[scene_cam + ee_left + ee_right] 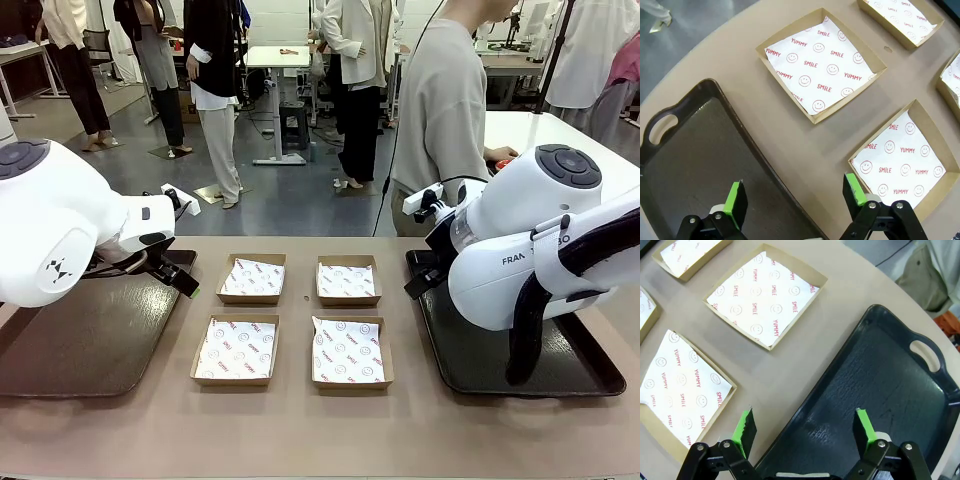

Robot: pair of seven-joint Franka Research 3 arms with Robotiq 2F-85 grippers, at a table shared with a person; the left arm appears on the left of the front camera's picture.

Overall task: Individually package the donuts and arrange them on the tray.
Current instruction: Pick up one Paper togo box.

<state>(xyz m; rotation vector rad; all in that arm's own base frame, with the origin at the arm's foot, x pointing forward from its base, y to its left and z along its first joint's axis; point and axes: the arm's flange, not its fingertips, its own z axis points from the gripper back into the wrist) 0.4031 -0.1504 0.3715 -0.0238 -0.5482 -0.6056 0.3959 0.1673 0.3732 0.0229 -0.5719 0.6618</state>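
Observation:
No donuts are in view. Several shallow cardboard boxes lined with white smiley-print paper sit in a square at the table's middle, such as the near-left box and the far-right box; all are empty. A dark tray lies at the left and another dark tray at the right, both bare. My left gripper hovers open over the left tray's inner edge, next to a box. My right gripper hangs open over the right tray's inner edge, beside a box.
A person in a beige top stands at the far right side of the table. Clothed mannequins and tables stand farther back in the room. Bare tabletop runs along the near edge.

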